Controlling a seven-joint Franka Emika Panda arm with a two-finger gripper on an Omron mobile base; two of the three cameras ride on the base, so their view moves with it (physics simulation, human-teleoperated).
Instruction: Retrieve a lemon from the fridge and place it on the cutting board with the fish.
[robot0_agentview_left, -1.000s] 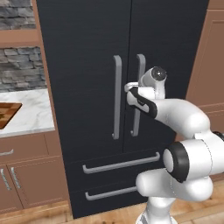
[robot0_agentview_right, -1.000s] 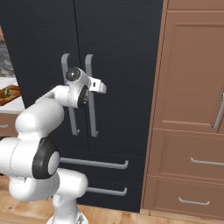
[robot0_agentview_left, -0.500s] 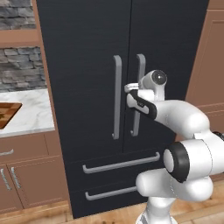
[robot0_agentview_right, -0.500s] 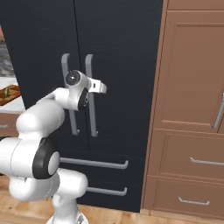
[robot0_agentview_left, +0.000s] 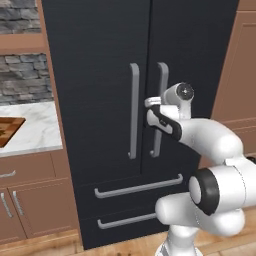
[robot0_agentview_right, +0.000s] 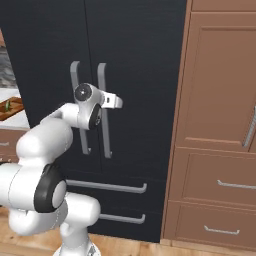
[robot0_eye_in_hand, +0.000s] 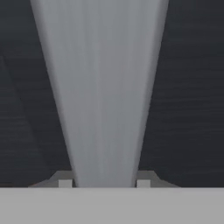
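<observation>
The fridge (robot0_agentview_left: 100, 75) stands tall, matte black and faintly grained, left door closed, right door just starting to open; the tool (robot0_eye_in_hand: 104, 183) is clamped on the right door's long, smooth grey bar handle (robot0_eye_in_hand: 100, 87); the checkered wooden cutting board (robot0_agentview_left: 7, 131) lies on the pale marbled tabletop (robot0_agentview_left: 35, 130) well to the left.

Base views flank fridge (robot0_agentview_left: 100, 75); hand view close-up.

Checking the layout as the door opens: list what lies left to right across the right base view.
Cutting board with the fish → fridge left handle → gripper shut on the right handle → brown cabinet.
</observation>
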